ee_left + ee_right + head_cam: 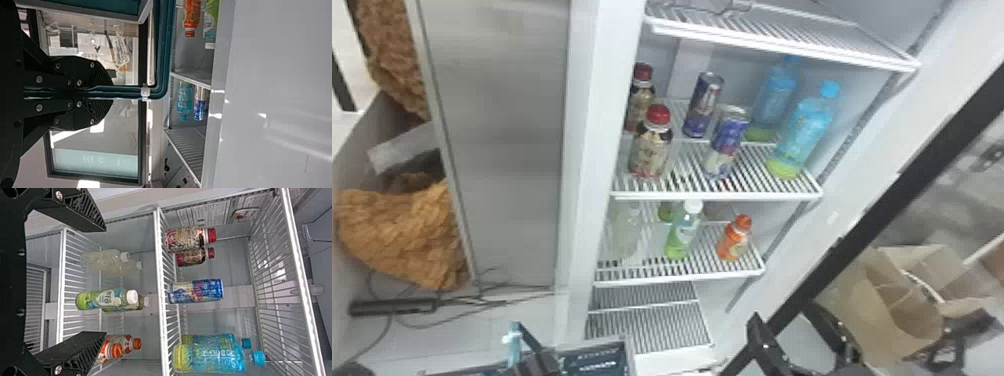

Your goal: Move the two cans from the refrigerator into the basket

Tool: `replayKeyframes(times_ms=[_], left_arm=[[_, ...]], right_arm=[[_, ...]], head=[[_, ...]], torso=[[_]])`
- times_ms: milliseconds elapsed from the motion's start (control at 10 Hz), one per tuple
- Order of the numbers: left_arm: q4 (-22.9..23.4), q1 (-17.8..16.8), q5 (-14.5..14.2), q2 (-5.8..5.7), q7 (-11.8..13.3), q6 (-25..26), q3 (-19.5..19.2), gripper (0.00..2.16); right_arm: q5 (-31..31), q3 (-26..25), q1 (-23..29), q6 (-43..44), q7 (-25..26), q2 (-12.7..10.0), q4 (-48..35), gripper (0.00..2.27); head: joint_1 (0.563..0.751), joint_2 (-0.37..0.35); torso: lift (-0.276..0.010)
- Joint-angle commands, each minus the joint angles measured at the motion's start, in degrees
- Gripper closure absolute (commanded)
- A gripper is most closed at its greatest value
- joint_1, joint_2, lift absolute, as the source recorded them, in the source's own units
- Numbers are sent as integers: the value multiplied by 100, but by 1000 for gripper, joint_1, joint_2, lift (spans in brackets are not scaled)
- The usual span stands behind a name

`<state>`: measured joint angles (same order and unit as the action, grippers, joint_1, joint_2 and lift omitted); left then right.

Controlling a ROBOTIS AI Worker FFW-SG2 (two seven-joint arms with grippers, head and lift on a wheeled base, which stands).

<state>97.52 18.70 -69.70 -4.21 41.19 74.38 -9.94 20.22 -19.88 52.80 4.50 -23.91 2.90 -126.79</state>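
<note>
My left gripper (536, 361) has fingers clamped on basket handle (127, 92), basket (630, 351) low by refrigerator (599, 150). My right gripper (787, 320) sits at refrigerator's open front, fingers wide apart, nothing between them. Both cans, rear one (703, 105) and front one (727, 142), stand upright on shelf (762, 195), between red-capped bottles (652, 150) and blue bottles (807, 132).

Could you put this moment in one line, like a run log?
Left gripper: shut on basket handle | Right gripper: open, empty | Both cans: upright on same fridge shelf
</note>
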Motion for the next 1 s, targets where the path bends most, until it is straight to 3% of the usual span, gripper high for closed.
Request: replayKeyframes(times_ms=[0,600,900], left_arm=[[0,-14,0,-1,-5,0,11,1191],[0,-84,0,-9,-32,0,68,1191],[0,-98,0,-9,-32,0,80,1191]], right_arm=[[0,0,-21,0,0,0,2,101],[23,0,-49,0,0,27,-12,101],[-45,0,-359,0,18,27,86,94]], head=[[695,-350],[695,-350],[695,-350]], torso=[[-31],[-31],[-31]])
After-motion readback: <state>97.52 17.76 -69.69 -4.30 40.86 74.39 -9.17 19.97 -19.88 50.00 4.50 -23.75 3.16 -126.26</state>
